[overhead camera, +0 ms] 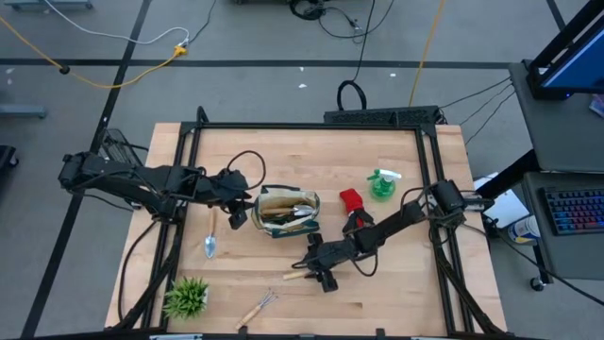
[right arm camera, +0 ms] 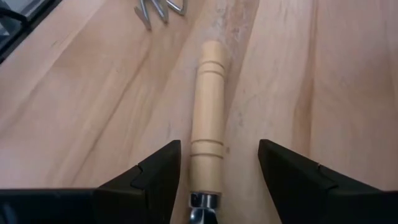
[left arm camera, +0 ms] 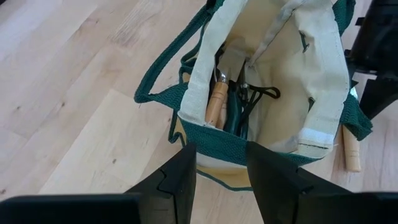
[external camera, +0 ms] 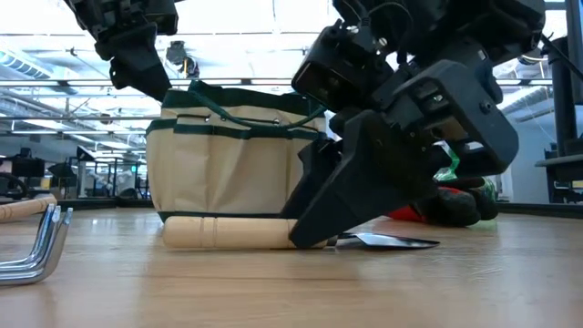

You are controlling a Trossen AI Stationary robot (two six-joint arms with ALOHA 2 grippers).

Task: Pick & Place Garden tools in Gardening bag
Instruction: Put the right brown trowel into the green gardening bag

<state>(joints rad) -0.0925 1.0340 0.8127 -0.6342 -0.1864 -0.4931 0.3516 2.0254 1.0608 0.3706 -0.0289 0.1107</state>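
Observation:
The cream gardening bag (overhead camera: 288,212) with green trim stands mid-table, several tools inside it (left arm camera: 217,102). My left gripper (left arm camera: 221,180) hangs open just over the bag's left end, touching nothing. A wooden-handled tool (right arm camera: 208,112) lies flat on the table in front of the bag, its metal blade (external camera: 392,241) pointing right. My right gripper (right arm camera: 219,149) is open and low over it, slanting down from the right. One finger stands on either side of the handle near its metal collar, and a gap shows on both sides.
A trowel (overhead camera: 210,241) lies left of the bag. A small rake (overhead camera: 257,307) and a potted plant (overhead camera: 186,297) sit near the front edge. A green spray bottle (overhead camera: 382,182) and red-and-black gloves (overhead camera: 351,200) lie right of the bag.

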